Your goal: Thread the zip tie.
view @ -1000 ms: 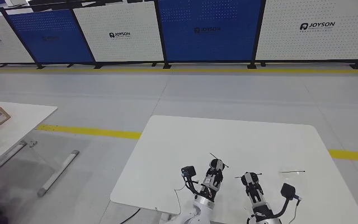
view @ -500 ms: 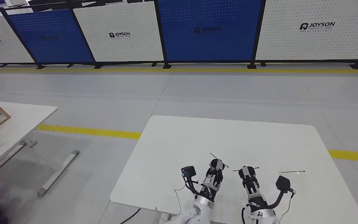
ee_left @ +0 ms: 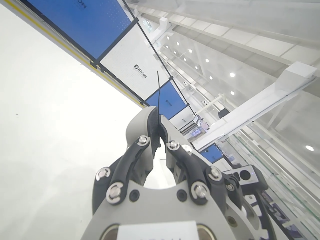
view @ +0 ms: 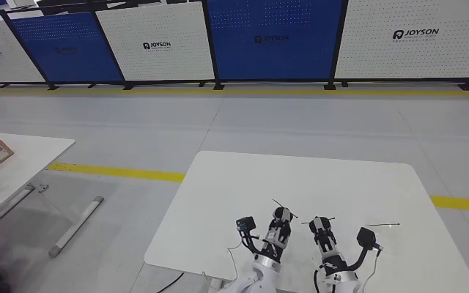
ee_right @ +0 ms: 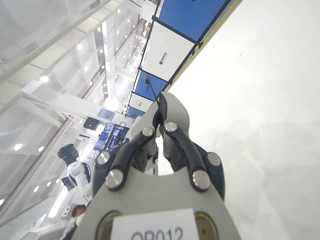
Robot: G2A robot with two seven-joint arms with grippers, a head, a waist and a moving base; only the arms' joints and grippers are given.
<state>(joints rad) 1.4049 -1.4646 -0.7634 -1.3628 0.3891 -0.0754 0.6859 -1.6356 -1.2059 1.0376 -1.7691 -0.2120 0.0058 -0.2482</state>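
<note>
Left end effector (ee_left: 157, 115) is clenched on a black zip tie, and the thin pointed strip pokes out past its pads. Right end effector (ee_right: 160, 102) is clamped too, grasping another tie around its middle, with the little square lock sticking out on a short stem. Both sit well above the near edge of the white surface (view: 293, 176), close together but apart. One tie or two? Two, one in each. A spare zip tie (view: 383, 224) lies on the surface, off to the right.

Here's the worry: that tail looks whippy and the lock's slot is tiny. From above, the two pieces point in different directions. If they meet at an angle, I'd expect the tip to glance off the lock or buckle. A thin strip could also swivel or slide in the pads under a push.

Writing now: the blue and white panels (view: 275, 36) behind carry a logo with a word. Each end effector wears a white label (ee_right: 152, 223) with dark print, cut off at the edge.
</note>
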